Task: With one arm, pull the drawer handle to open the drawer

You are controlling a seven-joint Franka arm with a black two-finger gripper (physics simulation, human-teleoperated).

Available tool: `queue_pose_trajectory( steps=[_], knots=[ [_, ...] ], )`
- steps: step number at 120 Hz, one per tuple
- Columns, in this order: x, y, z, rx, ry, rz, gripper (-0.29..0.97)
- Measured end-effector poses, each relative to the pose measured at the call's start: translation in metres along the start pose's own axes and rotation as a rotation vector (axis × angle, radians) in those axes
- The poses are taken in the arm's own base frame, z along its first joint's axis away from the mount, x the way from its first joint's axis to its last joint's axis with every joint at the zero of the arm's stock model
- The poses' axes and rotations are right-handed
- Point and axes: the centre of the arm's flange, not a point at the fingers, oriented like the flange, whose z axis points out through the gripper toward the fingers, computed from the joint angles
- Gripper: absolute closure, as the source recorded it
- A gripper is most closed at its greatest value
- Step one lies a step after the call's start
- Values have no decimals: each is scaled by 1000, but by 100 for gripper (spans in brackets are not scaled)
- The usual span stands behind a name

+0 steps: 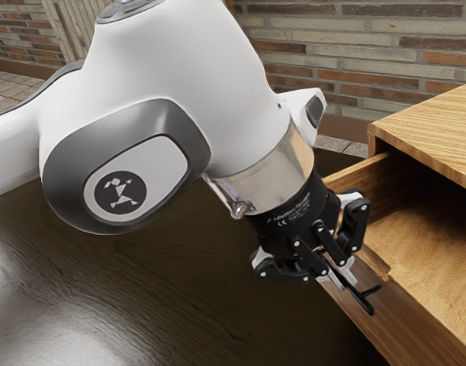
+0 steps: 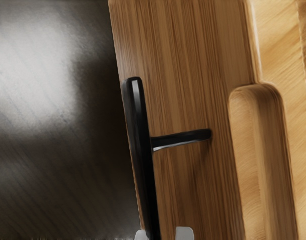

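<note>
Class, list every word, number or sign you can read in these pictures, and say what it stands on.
Small white print on the gripper: too small to read.
White figure in a black disc on the arm's joint cover: a sign without letters.
Nothing else.

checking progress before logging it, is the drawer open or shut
Open: the drawer juts out from under the cabinet top, its inside showing, with its black handle out front.
</note>
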Motion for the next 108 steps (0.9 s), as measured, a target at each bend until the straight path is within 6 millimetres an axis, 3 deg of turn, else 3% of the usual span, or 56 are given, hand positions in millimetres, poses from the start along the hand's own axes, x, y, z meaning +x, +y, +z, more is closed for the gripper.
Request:
queue_pose_trajectory(
  steps=[108],
  knots=[
    [-15, -53, -17, -15, 16, -29, 79]
  ],
)
